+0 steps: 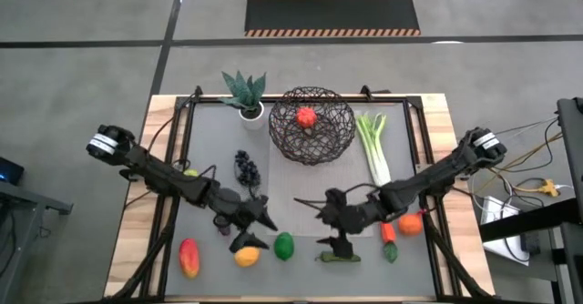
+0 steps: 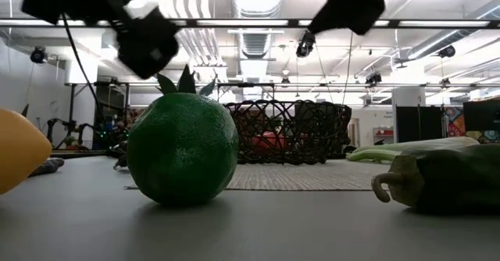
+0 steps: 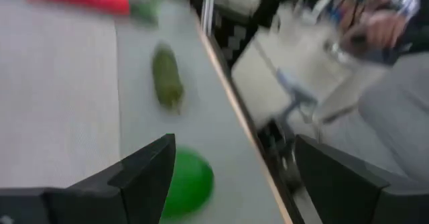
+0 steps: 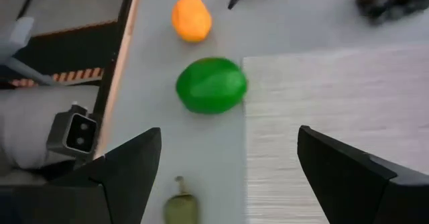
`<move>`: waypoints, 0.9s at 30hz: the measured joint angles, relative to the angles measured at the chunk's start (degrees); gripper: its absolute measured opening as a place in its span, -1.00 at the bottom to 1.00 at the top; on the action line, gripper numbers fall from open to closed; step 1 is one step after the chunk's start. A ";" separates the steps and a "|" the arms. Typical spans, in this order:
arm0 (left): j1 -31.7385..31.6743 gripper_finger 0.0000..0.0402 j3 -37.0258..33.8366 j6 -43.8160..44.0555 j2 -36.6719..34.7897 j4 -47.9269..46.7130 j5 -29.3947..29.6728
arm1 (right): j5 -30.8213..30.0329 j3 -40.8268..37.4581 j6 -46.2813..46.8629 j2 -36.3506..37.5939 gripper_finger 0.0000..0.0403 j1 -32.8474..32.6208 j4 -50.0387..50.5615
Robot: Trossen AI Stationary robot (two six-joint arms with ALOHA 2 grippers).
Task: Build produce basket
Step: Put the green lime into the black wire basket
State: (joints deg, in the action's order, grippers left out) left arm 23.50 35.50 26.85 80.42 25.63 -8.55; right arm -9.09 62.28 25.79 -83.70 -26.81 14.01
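Evidently both arms hang over the near half of the bench (image 1: pixel 173 158), empty. The left gripper (image 1: pixel 258 220), fingers spread, hovers at about 10 o'clock of the green fruit (image 1: pixel 284 246); it's tilted, so a drop straight down wouldn't straddle it. The right gripper (image 1: pixel 321 209), also spread, waits near the pepper (image 1: pixel 339 256). The basket (image 1: pixel 312 124) sits at 12 o'clock, one red fruit (image 1: pixel 306 116) inside.

Robotics lab or workshop, exposed ceiling ducts (image 2: pixel 258 38), bare concrete floor (image 1: pixel 82 67), hazard-striped floor mat (image 1: pixel 332 15)
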 joint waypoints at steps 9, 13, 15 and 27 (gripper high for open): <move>8.41 0.42 9.55 2.76 0.02 -25.93 3.29 | 0.30 3.49 25.10 -7.65 0.63 -4.10 -0.96; 10.70 0.42 10.77 1.86 0.02 -28.74 4.83 | 1.56 10.47 33.61 -12.23 0.63 -4.90 1.27; 11.70 0.42 10.72 0.83 0.02 -28.70 5.22 | 2.04 14.98 38.04 -14.77 0.63 -4.91 5.66; 17.19 0.42 10.74 -2.08 -0.12 -36.54 14.29 | -4.24 37.25 53.68 -29.15 0.63 -3.54 30.71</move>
State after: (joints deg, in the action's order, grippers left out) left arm 40.69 46.24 24.77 80.30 -10.91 5.74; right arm -13.34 99.53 79.47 -112.85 -30.36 44.72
